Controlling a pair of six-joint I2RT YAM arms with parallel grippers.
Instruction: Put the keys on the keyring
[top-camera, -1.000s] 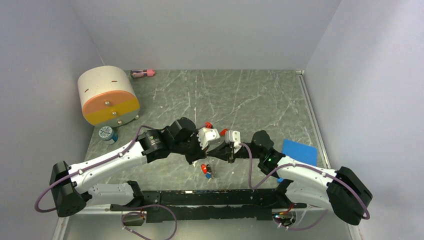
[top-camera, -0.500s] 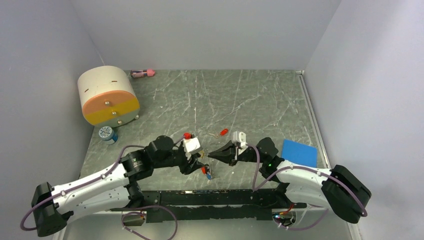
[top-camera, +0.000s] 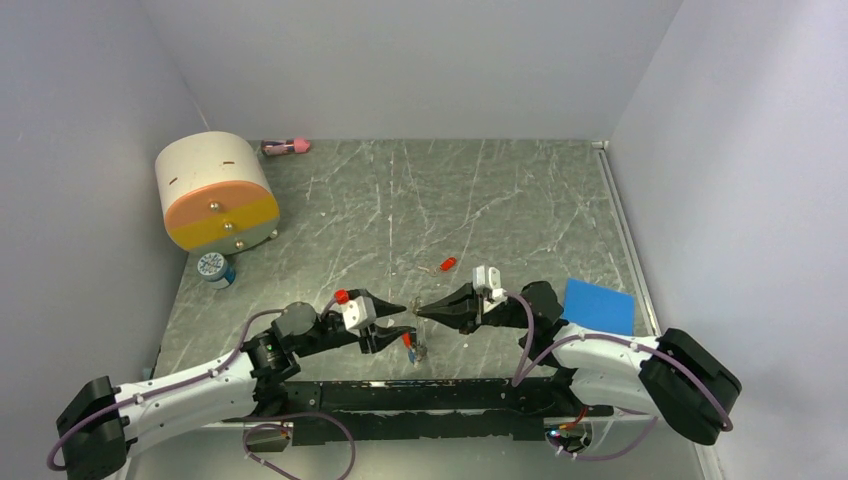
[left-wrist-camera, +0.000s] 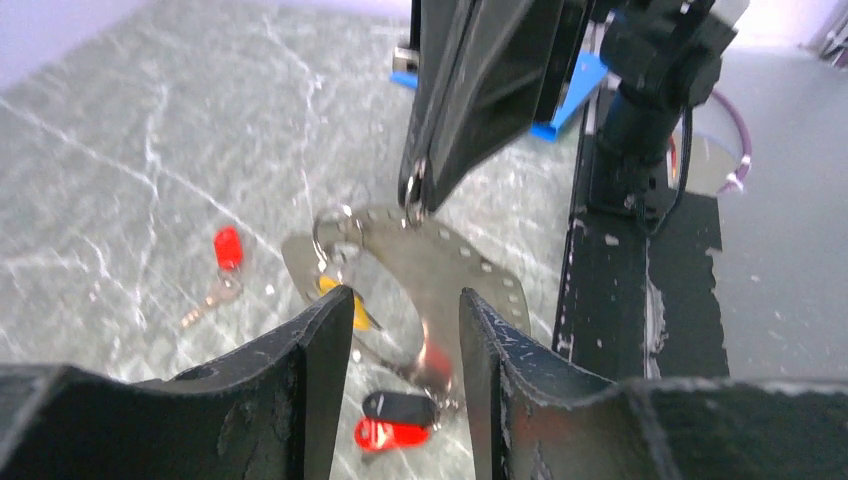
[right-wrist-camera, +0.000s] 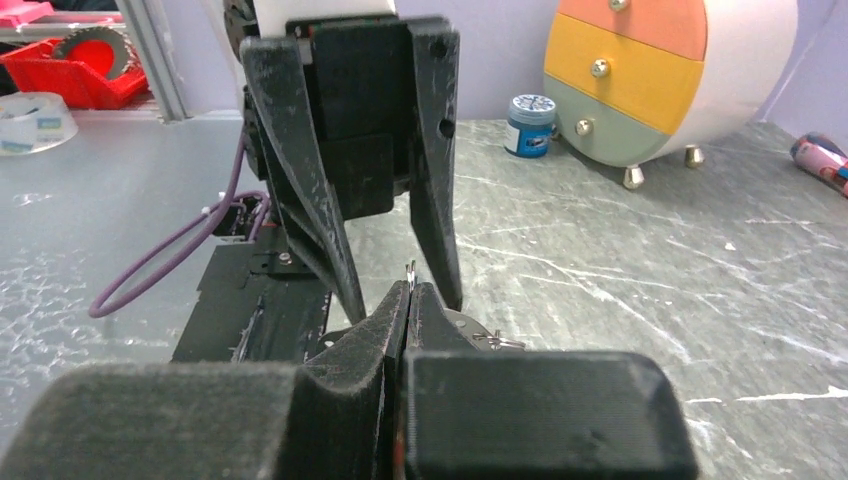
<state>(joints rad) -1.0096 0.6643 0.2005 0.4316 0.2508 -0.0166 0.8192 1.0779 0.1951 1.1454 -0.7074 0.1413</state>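
Observation:
My right gripper (top-camera: 420, 308) is shut on the keyring's thin wire ring (right-wrist-camera: 410, 268), which pokes out between its fingertips. The pale toothed plate (left-wrist-camera: 440, 275) of the keyring hangs below those tips. My left gripper (left-wrist-camera: 405, 300) faces it from the left, open, with nothing between its fingers (right-wrist-camera: 340, 260). The plate shows through the gap just ahead of them. One red-headed key (top-camera: 447, 265) lies alone on the table (left-wrist-camera: 227, 250). A red tag and a dark tag (left-wrist-camera: 400, 420) lie under the plate, in the top view a small cluster (top-camera: 411, 345). Something yellow (left-wrist-camera: 347, 308) sits by the ring.
A cream-and-orange drum (top-camera: 215, 190) stands at the back left with a small blue-lidded jar (top-camera: 215, 268) in front of it. A pink tube (top-camera: 285, 147) lies at the back wall. A blue pad (top-camera: 598, 305) lies behind my right arm. The black base rail (top-camera: 420, 395) runs along the near edge.
My left gripper has gone from shut to open and turned, its fingers still near the right gripper. The right gripper, still shut on the keyring, has shifted slightly nearer.

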